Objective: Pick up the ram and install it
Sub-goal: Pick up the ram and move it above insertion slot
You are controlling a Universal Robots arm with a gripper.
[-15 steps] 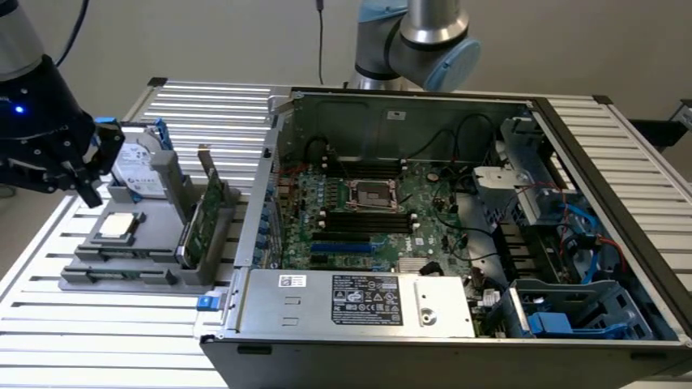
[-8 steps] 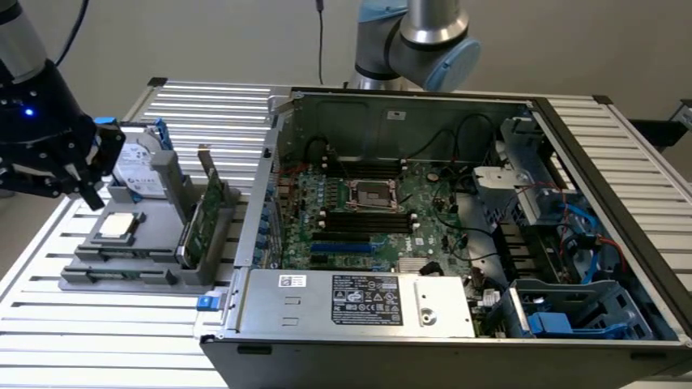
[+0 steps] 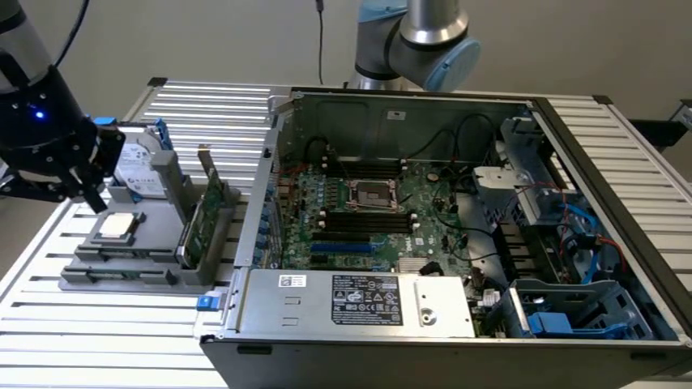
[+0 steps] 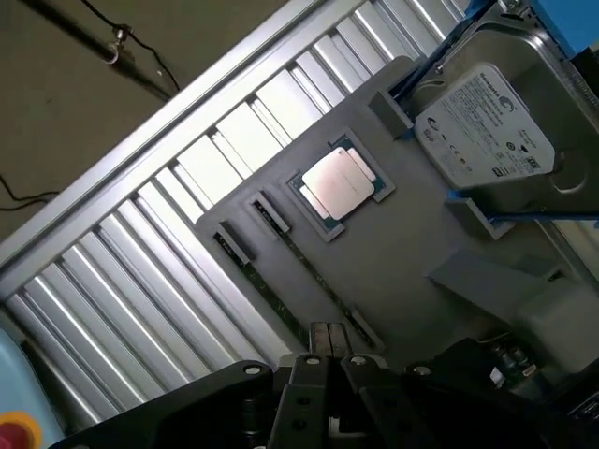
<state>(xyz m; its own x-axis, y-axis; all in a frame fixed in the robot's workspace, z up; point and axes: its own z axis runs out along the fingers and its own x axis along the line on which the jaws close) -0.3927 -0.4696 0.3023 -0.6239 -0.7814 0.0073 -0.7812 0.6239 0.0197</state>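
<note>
The ram [image 4: 316, 273] looks like a thin dark green stick standing on edge in a slot of the grey parts holder [image 4: 412, 253], between two end clips. A second similar thin strip [image 4: 267, 290] lies in the slot beside it. My black gripper [image 4: 328, 344] hangs above the end of these slots with its fingers shut together and nothing between them. In the exterior view the gripper [image 3: 92, 197] hovers over the holder [image 3: 151, 267] at the far left, just above the silver processor chip [image 3: 117, 227]. The motherboard's black memory slots [image 3: 368, 217] lie inside the open computer case.
A hard drive [image 3: 146, 166] and a tall green expansion card [image 3: 211, 211] stand on the holder. The open case [image 3: 433, 243] takes up the exterior view's middle and right, with cables, a power supply [image 3: 357, 298] and blue drive bays. Everything rests on a slatted aluminium table [image 3: 97, 324].
</note>
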